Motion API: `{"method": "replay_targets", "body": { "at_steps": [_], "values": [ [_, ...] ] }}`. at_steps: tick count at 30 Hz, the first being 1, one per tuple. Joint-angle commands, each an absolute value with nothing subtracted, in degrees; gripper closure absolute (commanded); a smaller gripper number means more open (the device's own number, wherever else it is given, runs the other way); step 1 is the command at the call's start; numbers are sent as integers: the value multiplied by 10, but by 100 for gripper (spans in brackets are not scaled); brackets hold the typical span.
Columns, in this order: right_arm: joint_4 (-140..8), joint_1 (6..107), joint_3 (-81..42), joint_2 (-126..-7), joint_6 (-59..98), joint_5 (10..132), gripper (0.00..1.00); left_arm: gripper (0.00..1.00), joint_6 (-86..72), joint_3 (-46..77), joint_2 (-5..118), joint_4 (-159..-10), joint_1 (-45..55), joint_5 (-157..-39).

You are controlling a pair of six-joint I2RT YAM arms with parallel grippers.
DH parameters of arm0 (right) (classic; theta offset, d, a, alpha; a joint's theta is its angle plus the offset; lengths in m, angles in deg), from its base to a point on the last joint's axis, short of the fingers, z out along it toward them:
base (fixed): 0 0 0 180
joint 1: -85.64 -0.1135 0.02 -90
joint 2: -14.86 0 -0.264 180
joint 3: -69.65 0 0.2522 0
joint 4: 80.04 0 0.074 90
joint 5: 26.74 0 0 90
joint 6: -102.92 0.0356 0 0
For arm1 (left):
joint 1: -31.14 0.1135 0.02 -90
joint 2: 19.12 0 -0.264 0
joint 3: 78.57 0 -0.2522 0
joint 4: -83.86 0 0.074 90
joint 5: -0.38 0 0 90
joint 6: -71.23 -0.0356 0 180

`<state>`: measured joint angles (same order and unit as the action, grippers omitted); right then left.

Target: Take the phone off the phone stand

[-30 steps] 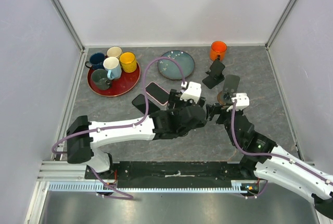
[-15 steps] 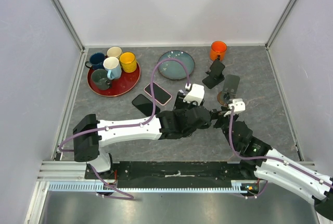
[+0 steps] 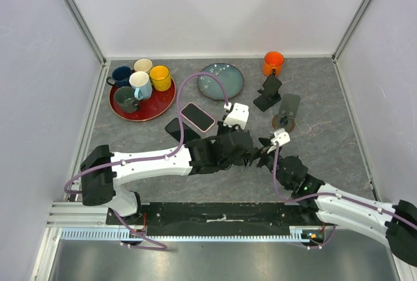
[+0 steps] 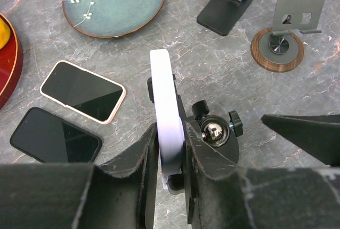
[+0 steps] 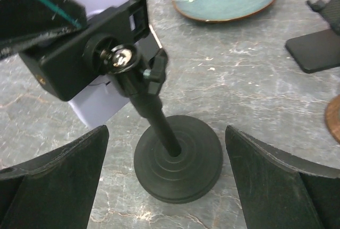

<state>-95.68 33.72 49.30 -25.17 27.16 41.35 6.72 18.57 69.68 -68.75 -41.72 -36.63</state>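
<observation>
A lavender phone [image 4: 163, 107] stands on edge in a black phone stand [image 4: 213, 133] that has a ball joint. My left gripper [image 4: 170, 160] is shut on the phone, one finger pressed on each flat side. In the right wrist view the stand's round base [image 5: 178, 158] and stem sit beyond the wide-open fingers of my right gripper [image 5: 166, 152], which touch nothing. The phone [image 5: 98, 107] shows behind the clamp. From above, both grippers [image 3: 251, 152] [image 3: 266, 156] meet mid-table and hide the stand.
Two other phones [image 4: 82, 91] [image 4: 53, 141] lie flat to the left. A teal plate [image 4: 113, 3], an empty black stand [image 4: 226, 6] and a wooden-based stand [image 4: 279, 48] are beyond. A red tray [image 3: 156, 108] of mugs and an orange mug [image 3: 273, 63] sit at the back.
My left gripper has closed from open onto the phone. The right gripper has shifted left and nearer, so its open fingers are now just short of the stand.
</observation>
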Motion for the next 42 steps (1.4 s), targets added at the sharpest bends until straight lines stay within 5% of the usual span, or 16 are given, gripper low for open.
{"method": "replay_targets", "body": {
  "at_steps": [1, 10, 22, 25, 28, 29, 30, 42],
  "values": [
    [-1106, 336, 508, -322, 264, 471, 2, 82, 51, 196, 672, -720, -417, -385],
    [-1277, 336, 499, -494, 277, 405, 4, 83, 74, 205, 668, -712, -418, -393],
    [-1490, 337, 468, -691, 274, 383, 24, 92, 101, 203, 669, -703, -418, -409],
    [-1527, 336, 467, -726, 278, 387, 37, 95, 101, 202, 668, -696, -418, -409],
    [-1543, 337, 476, -744, 274, 387, 73, 98, 93, 202, 665, -694, -417, -413],
    [-1543, 336, 480, -747, 272, 387, 93, 98, 91, 202, 665, -693, -416, -414],
    [-1543, 338, 481, -749, 270, 388, 100, 98, 86, 202, 665, -693, -414, -417],
    [-1564, 343, 486, -797, 263, 430, 100, 98, 30, 208, 637, -694, -376, -497]
  ]
}}
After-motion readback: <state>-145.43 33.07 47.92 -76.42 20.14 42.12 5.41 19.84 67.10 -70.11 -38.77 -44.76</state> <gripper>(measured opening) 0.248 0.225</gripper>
